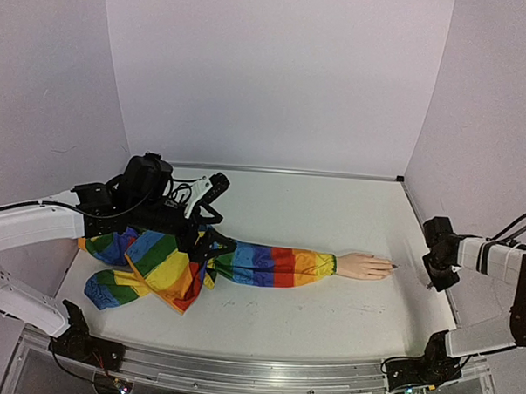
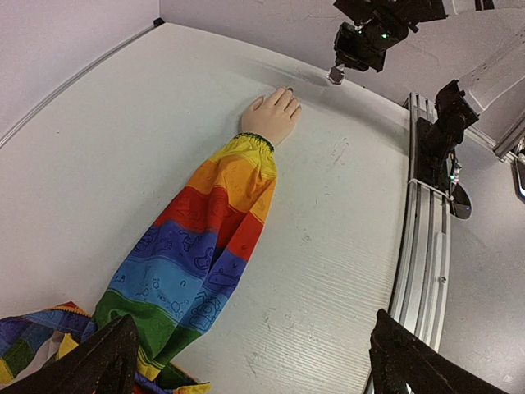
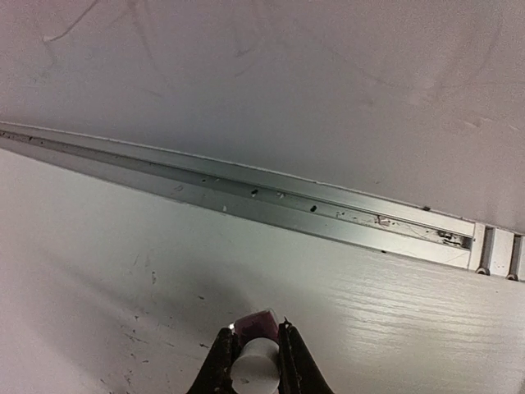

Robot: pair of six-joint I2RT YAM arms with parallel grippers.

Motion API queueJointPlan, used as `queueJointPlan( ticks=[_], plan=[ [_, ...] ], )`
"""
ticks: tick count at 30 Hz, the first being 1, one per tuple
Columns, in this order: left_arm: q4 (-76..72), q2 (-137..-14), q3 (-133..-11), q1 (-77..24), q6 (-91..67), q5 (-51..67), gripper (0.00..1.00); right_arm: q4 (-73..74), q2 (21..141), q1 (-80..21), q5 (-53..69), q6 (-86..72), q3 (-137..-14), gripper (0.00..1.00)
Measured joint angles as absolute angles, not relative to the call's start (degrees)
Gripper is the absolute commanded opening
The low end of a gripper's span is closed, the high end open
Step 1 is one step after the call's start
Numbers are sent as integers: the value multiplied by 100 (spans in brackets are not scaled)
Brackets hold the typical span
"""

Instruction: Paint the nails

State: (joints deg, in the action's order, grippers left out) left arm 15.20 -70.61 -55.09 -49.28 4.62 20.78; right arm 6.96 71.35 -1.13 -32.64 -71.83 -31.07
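White worktop point(image 1: 328, 313) enclosed on three sides by pale lilac walls point(image 1: 277, 75), with an aluminium rail point(image 1: 238, 372) along its near edge and a thinner metal strip at the foot of the back wall. The right wrist view shows the surface lightly scuffed and flecked with dark specks near a side rail. A mannequin hand point(image 1: 363, 266) lies flat, palm down, right of centre, its fingers pointing toward the right wall. Its rainbow-striped sleeve point(image 1: 260, 265) stretches leftward and ends in a crumpled heap. The nails point(image 2: 287, 90) sit at the fingertips, nearest the right arm. One shows dark in the left wrist view, and the others are too small to judge. Left gripper point(image 1: 215, 244) hangs over the bunched upper sleeve, jaws spread wide with nothing between them. Right gripper point(image 3: 256, 330) is held near the right edge of the worktop, apart from the fingertips, its jaws pinching a small white cylindrical piece point(image 3: 254, 366) with a dark purple end. Whether that piece touches the worktop cannot be told.
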Motion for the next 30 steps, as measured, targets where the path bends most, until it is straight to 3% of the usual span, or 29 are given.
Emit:
queueJointPlan(
  ticks=[15,30],
  plan=[
    [1520,-7057,-5507,-4928,464,2078,99,956,6997,-67,-3538,-7918,-2768,2],
    [1520,-7013,-5507,-4928,464,2071,99,899,7039,-67,-3568,-7752,-2773,21]
  ],
)
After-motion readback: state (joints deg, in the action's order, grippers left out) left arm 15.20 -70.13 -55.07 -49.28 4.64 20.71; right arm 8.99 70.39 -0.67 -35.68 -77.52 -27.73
